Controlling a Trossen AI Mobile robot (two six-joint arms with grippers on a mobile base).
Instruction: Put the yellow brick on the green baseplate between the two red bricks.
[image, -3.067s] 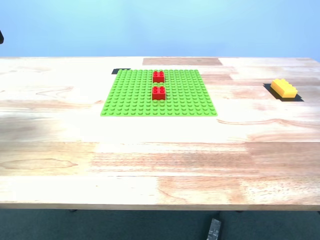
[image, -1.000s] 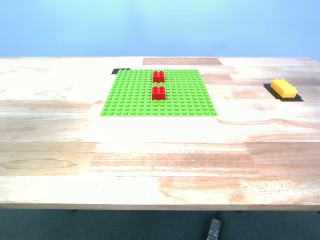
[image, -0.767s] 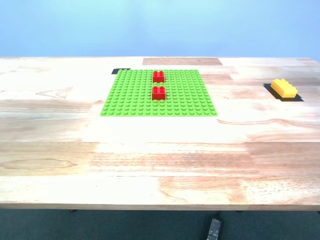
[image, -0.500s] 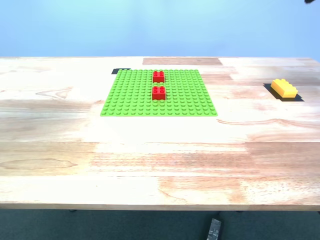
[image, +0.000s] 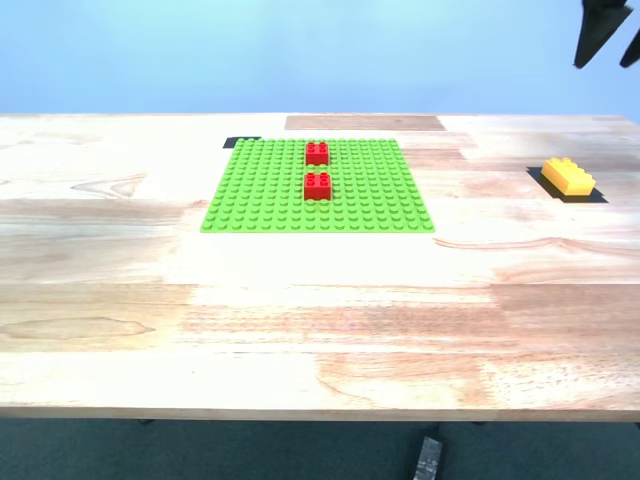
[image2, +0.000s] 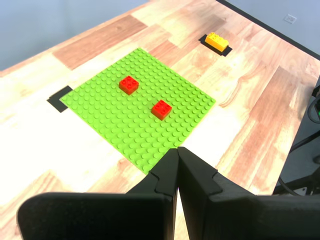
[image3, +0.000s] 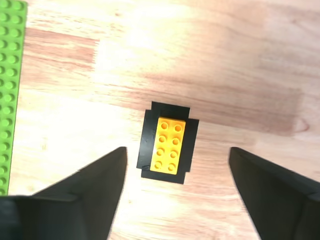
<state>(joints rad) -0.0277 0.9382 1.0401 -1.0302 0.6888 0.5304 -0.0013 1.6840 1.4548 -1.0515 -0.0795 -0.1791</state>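
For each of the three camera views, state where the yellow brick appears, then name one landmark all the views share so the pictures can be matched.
Exterior view: the yellow brick lies on a black patch near the view's right edge, off the green baseplate.
First wrist view: the brick lies far beyond the baseplate.
Second wrist view: the brick lies centred, ahead of my open second gripper.
Shared landmark: the black patch.

Pale wooden table (image: 300, 320), black tape marks (image3: 145, 150), plain blue wall (image: 300, 50)
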